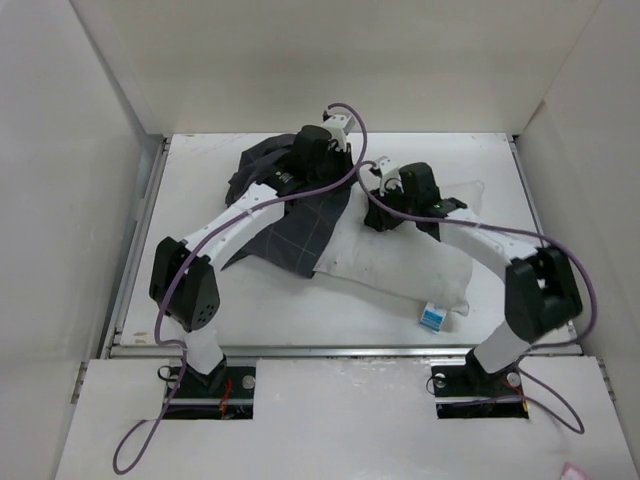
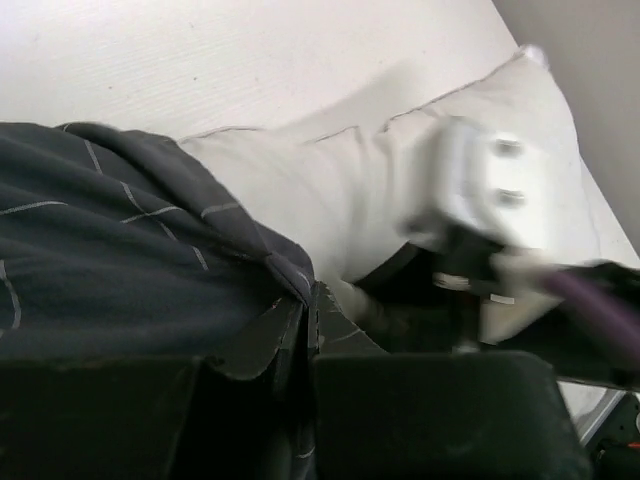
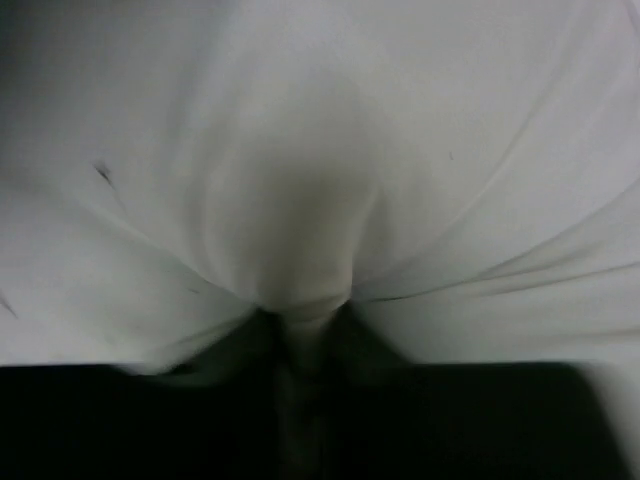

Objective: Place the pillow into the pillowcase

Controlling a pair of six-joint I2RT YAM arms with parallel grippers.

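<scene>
Two grips we are holding: our left end effector point(image 2: 310, 312) is clenching the pillowcase point(image 1: 290, 225) toward the far edge of the surface point(image 1: 265, 295); our right end effector point(image 3: 305, 330) is pinching the pillow point(image 1: 400, 262), lying mid-surface.

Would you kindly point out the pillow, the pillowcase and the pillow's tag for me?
pillow point(image 1: 400, 265), top view, its bare middle.
pillowcase point(image 1: 300, 235), top view, checked fabric near its lower edge.
tag point(image 1: 432, 317), top view, its blue face.

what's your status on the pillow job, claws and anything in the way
Left claw shut on pillowcase edge. Right claw pinching pillow fold. Pillow mostly outside, case over one end. Nothing else in the way.
</scene>
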